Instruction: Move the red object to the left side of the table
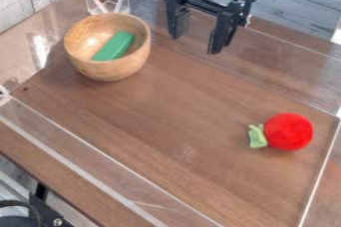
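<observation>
Single view only, taken from above and in front of the table (160,121), angled down and slightly skewed so the near edge runs diagonally. Most of the tabletop is covered at moderate range. The gripper (200,34) is seen at the far edge.

Your toy fruit (289,131) near the table's (160,121) right edge, bowl (107,47) far left, gripper (197,30) behind.

Dark brown wood-grain tabletop (173,102) with low clear plastic rim. Round light wooden bowl (107,64) rests far left; small red soft toy fruit (288,131) with green tuft lies near right.
</observation>
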`<state>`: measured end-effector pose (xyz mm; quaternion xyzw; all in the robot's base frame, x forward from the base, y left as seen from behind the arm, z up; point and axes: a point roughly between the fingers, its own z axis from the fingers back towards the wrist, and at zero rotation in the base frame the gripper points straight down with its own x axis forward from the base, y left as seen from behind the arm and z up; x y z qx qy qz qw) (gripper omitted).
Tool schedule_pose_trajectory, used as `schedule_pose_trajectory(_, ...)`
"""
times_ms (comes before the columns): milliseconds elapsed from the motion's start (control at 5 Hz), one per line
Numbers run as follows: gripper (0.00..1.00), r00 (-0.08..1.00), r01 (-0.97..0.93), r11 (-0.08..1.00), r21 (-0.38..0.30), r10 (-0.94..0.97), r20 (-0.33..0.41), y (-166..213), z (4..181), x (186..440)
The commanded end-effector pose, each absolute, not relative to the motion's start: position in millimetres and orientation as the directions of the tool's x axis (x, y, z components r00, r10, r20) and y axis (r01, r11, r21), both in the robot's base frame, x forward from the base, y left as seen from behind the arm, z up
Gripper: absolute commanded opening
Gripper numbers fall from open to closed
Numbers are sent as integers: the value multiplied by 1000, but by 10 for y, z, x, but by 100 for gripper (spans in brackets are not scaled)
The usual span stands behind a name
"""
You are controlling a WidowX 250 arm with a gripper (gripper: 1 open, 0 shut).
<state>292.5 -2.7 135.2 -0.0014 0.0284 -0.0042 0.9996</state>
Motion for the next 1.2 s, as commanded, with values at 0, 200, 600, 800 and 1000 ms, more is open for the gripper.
schedule_pose_trajectory(0, 100, 990, 125, 992, -11, -125, -59, -326, 1285, 2958)
schedule_pose_trajectory(200, 100, 969, 239, 971, -18, -240, -62, -616, 1153, 2987)
schedule_pose_trajectory(600, 100, 856, 515, 857, -6, -515, -47, -1537, 1119, 2944)
schedule_pose_trajectory(800, 100, 833, 551, 834, 15, -550, -55, -1534, 1045, 2946)
schedule_pose_trajectory(1000, 100, 801, 597, 802, 24, -594, -70, -1531, 952, 2932)
